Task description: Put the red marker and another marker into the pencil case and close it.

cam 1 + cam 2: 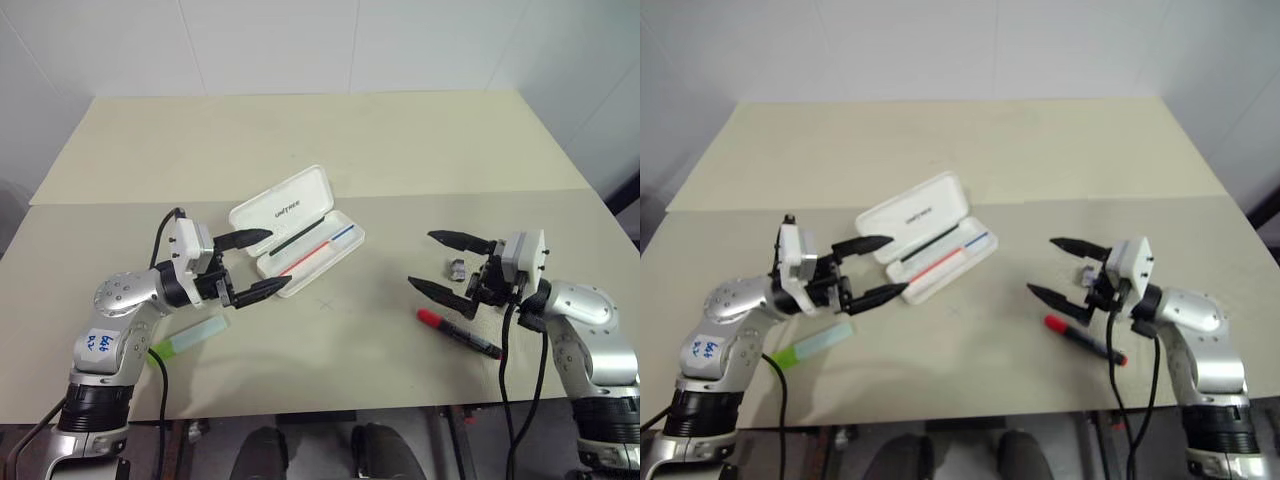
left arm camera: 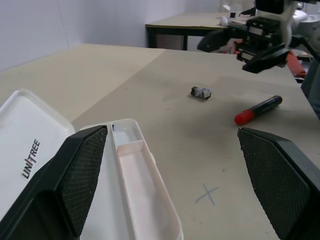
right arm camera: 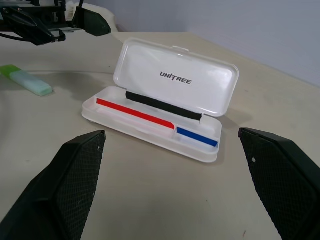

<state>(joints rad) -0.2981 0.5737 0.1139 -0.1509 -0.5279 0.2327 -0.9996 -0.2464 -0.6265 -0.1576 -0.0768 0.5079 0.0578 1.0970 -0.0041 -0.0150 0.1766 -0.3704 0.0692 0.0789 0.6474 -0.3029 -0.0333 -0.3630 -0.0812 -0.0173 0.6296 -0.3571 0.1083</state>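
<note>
Nearest the table's (image 1: 560,375) front edge, the green highlighter (image 1: 190,337) lies flat just below the left gripper (image 1: 256,264), whose fingers stand wide apart and empty; it looks light, stubby and smooth, best pinched across its thick middle. On the other side the red marker (image 1: 458,333) lies at a slant just in front of the right gripper (image 1: 440,263), equally wide open and empty; its slim, rigid barrel may roll, so a hold near mid-barrel seems safest. A small grey object (image 1: 456,268) sits just behind it. Further back, between the arms, the pencil case (image 1: 297,233) lies open, lid tilted back, tray empty, marked with a red, a blue and a black strip (image 3: 162,105).
</note>
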